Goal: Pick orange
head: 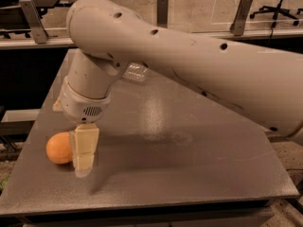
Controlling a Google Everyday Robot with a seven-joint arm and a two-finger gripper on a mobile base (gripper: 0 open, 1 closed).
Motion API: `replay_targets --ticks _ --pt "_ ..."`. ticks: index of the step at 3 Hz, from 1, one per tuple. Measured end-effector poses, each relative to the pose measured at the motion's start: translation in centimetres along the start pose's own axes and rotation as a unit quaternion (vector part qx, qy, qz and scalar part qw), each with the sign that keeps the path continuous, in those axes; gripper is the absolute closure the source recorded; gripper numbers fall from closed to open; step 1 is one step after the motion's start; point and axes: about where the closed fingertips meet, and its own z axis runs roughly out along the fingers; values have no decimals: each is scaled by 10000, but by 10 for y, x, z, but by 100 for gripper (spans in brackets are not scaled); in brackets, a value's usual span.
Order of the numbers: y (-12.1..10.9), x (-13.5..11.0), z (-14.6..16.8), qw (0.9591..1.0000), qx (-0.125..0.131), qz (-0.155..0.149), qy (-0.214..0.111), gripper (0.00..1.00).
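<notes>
The orange (pixel 57 148) is round with a matte skin and lies on the grey table (pixel 189 169) near its front left corner. My gripper (pixel 84 161) hangs down at a tilt from the big white arm (pixel 189 65), right beside the orange's right side. It overlaps the fruit's edge in this view, and its tip is low, close to the tabletop. The arm spans most of the view from the right.
A clear crumpled plastic object (pixel 136 72) lies on the table behind the arm. Metal rails and posts (pixel 33 13) run behind the table. The table's left edge is close to the orange, with a white ledge (pixel 19 116) beyond it.
</notes>
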Motion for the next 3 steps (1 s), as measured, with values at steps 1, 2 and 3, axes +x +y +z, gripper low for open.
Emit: replay_targets --ticks 1,2,3 --pt "2 -7 10 9999 -113 -50 31 0" --pt "1 -9 17 9997 -205 -54 73 26" --pt "0 -7 18 9997 -218 -48 86 49"
